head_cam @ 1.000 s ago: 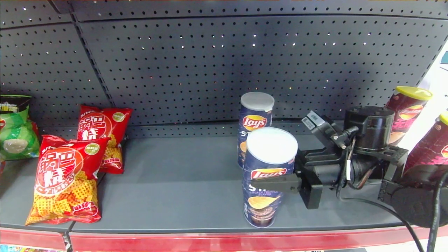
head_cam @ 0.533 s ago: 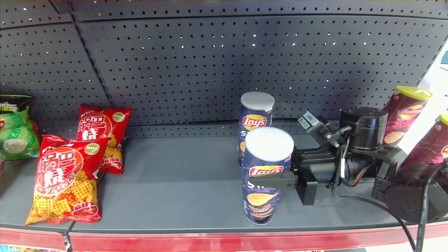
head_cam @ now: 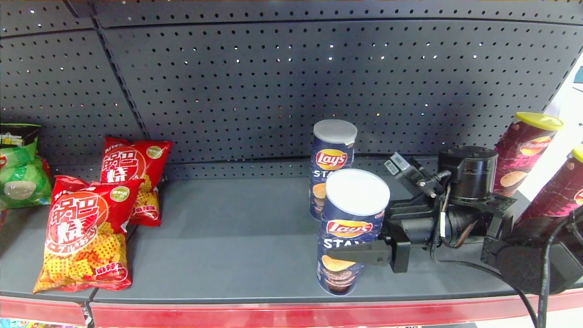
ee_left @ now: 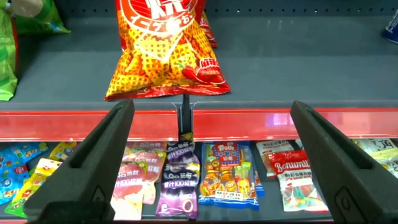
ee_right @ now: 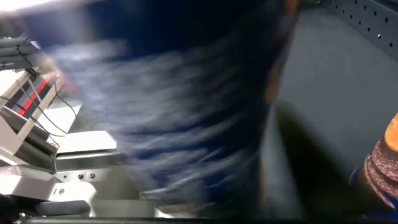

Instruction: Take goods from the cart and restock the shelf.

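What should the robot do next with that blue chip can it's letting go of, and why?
Probably finish opening the right gripper and let go. The blue can it is letting go of seems to stand upright on the shelf, just in front of the matching rear can, so it looks placed.

Left gripper point(ee_left: 211, 107) agape; right gripper point(head_cam: 347, 233) — opening

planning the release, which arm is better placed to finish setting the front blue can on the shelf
Right. The right tool is opening around the front blue can, upright at the shelf front. The left tool is open, facing the red snack bag, far from that can.
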Controlling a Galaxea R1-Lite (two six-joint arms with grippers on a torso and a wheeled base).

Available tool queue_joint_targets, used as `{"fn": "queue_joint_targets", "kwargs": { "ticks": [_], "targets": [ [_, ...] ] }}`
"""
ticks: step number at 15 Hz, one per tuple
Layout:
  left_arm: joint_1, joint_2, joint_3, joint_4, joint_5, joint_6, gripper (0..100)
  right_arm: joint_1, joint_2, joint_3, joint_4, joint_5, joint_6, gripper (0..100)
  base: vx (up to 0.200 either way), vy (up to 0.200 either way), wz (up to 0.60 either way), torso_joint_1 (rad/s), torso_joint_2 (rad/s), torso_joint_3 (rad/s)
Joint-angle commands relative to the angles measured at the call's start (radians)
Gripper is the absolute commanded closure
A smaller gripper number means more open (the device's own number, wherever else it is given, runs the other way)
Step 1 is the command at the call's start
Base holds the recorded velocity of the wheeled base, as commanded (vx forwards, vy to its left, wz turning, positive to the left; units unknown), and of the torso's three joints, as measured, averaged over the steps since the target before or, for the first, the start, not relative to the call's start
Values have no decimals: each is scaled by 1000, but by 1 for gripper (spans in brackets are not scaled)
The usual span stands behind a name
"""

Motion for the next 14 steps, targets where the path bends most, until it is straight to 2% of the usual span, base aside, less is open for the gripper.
{"fn": "queue_joint_targets", "kwargs": {
  "ticks": [1, 4, 7, 14],
  "targets": [
    [0, 1, 0, 0, 0, 0, 0, 0, -1, 3, -3, -1, -1, 0, 0, 0, 0, 0, 0, 0],
    [0, 1, 0, 0, 0, 0, 0, -8, -16, 10, -3, 1, -1, 0, 0, 0, 0, 0, 0, 0],
    [0, 1, 0, 1, 0, 0, 0, -51, -60, 59, -3, 4, -1, 0, 0, 0, 0, 0, 0, 0],
    [0, 1, 0, 1, 0, 0, 0, -118, -99, 80, 3, 19, 1, 0, 0, 0, 0, 0, 0, 0]
  ]
}}
